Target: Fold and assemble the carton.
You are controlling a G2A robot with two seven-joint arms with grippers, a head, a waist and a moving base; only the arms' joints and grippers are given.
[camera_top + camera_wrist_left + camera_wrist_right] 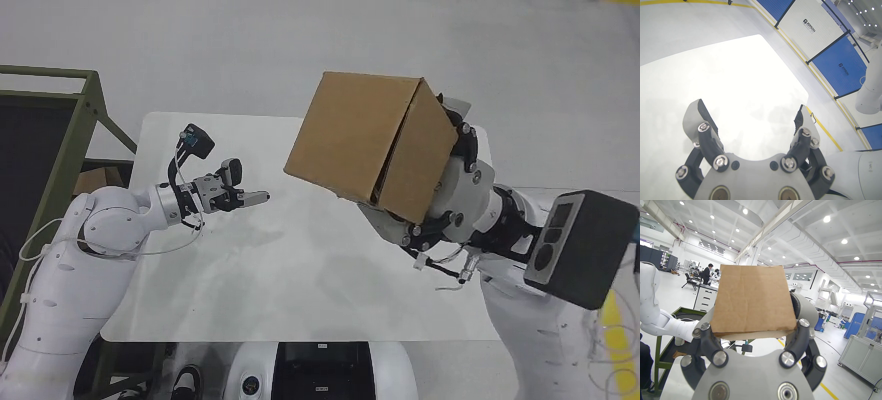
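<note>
Brown cardboard carton [370, 140], upper right in the top view, is pinched by the right gripper [440, 190]; the left gripper [245, 198], fingers spread and empty, hovers centre-left, well apart.

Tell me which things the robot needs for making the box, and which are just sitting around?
For the job:
brown cardboard carton, held in the air by the right gripper
left gripper, open and empty over the flat white table

Just lying about:
green metal frame beside the table
brown cardboard piece down in that frame
</note>
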